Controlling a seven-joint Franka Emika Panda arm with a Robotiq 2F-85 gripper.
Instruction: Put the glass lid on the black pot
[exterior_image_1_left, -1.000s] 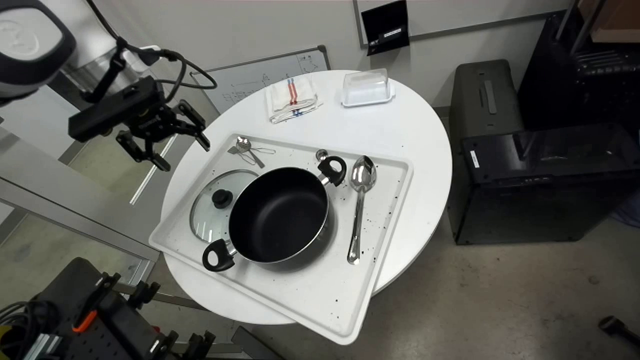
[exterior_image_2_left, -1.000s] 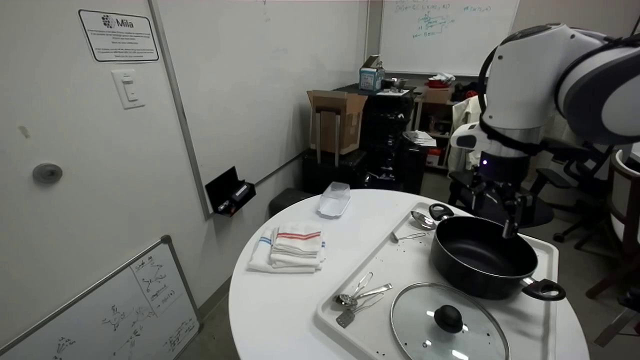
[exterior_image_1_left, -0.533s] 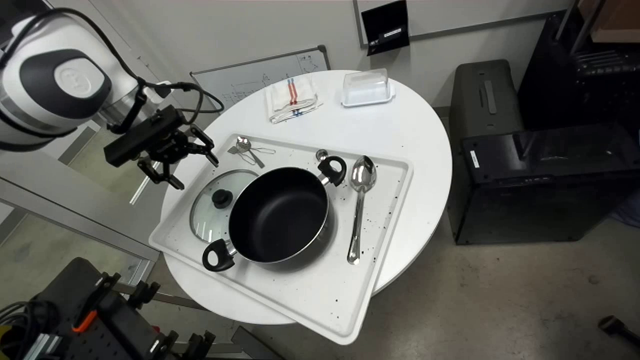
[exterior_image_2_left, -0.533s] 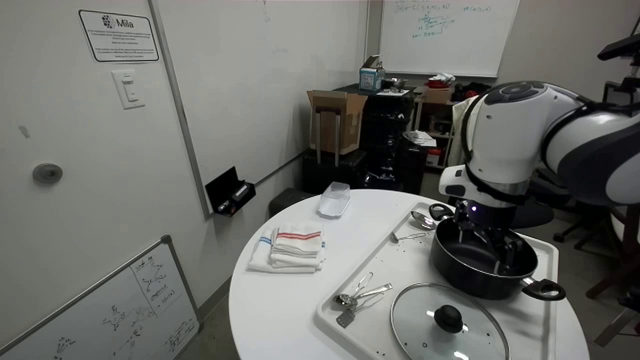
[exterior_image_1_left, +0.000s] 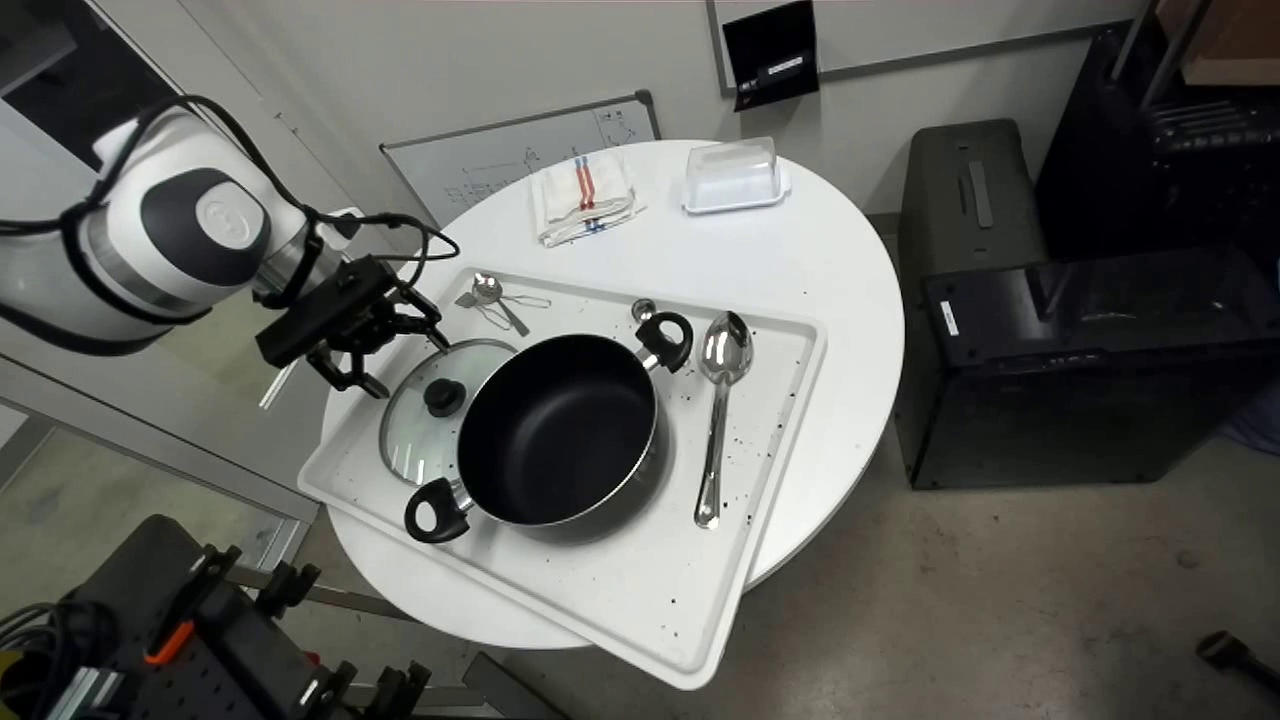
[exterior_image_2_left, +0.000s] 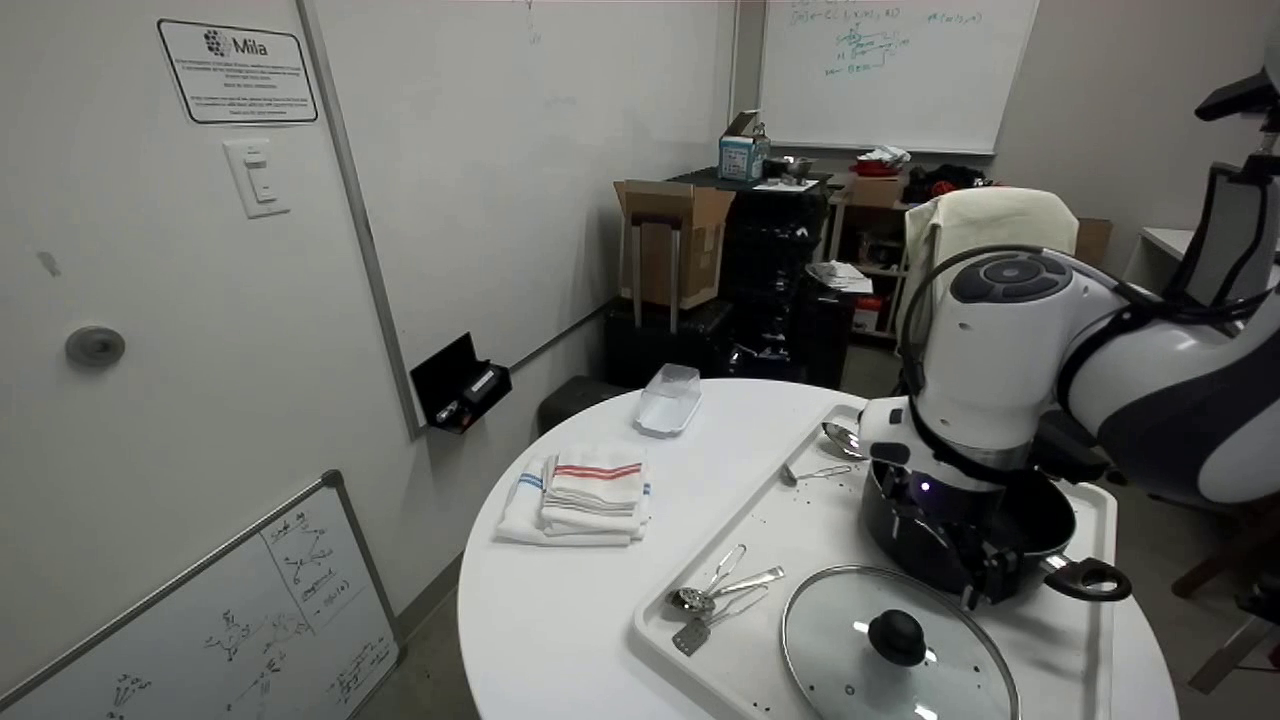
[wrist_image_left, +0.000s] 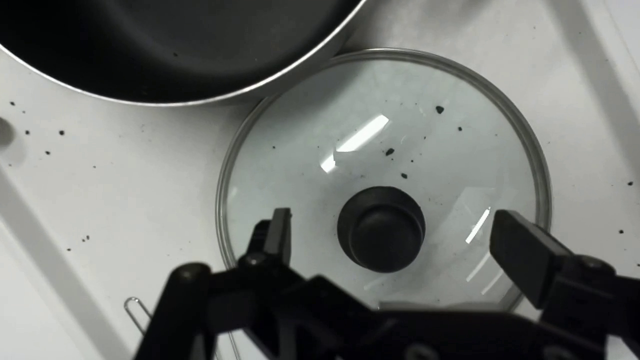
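Note:
The glass lid (exterior_image_1_left: 415, 440) lies flat on the white tray, knob up, close against the black pot (exterior_image_1_left: 560, 430). In an exterior view the lid (exterior_image_2_left: 840, 650) is in front of the pot (exterior_image_2_left: 1040, 515), which the arm partly hides. My gripper (exterior_image_1_left: 413, 367) is open and empty, above the lid on the side away from the pot. In the wrist view the lid's black knob (wrist_image_left: 385, 235) shows between the two spread fingers of the gripper (wrist_image_left: 392, 220), touching neither. The pot (wrist_image_left: 200, 45) is at the top left there, uncovered.
The tray (exterior_image_1_left: 620, 600) has a raised rim. A large spoon (exterior_image_1_left: 715, 430) lies beyond the pot, and small metal utensils (exterior_image_1_left: 500, 300) lie near the lid. The pot handle (exterior_image_1_left: 437, 511) juts out beside the lid. A folded towel (exterior_image_1_left: 585, 200) and a clear-lidded dish (exterior_image_1_left: 735, 178) stand farther back.
My open gripper has come down and across toward the lid, passing in front of the pot in an exterior view. The lid, pot and utensils have not moved.

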